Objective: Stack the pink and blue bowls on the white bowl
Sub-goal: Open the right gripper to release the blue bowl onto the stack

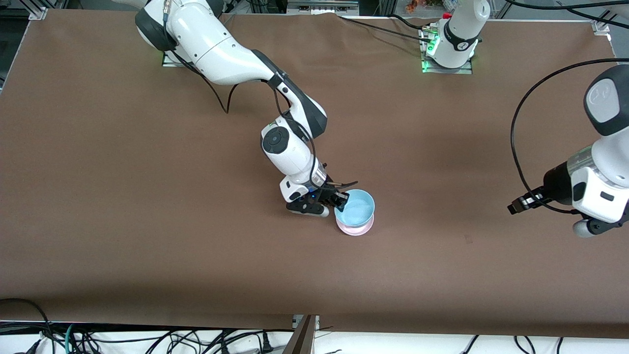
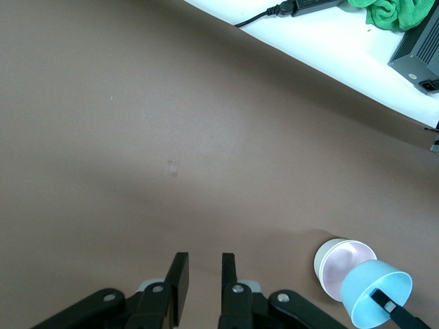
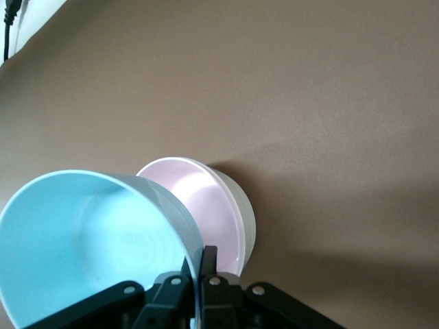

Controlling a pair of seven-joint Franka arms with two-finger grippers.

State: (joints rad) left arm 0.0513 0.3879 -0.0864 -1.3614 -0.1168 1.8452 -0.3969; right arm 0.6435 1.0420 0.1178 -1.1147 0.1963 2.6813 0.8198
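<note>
My right gripper [image 1: 339, 200] is shut on the rim of the light blue bowl [image 1: 358, 206] and holds it tilted just over the pink bowl [image 1: 356, 229]. In the right wrist view the fingers [image 3: 209, 259] pinch the blue bowl's wall [image 3: 89, 240]. The pink bowl [image 3: 199, 205] sits nested in the white bowl [image 3: 245, 218], whose outer wall shows around it. The left wrist view shows the same stack from farther off: white bowl [image 2: 321, 259], pink bowl [image 2: 346, 267], blue bowl [image 2: 377, 298]. My left gripper [image 1: 513, 206] waits open and empty at the left arm's end of the table [image 2: 204, 264].
The brown table cover [image 1: 147, 221] is bare around the stack. Cables hang along the table edge nearest the front camera [image 1: 147, 339]. A green cloth [image 2: 391, 14] and a black box [image 2: 418, 58] lie off the cover.
</note>
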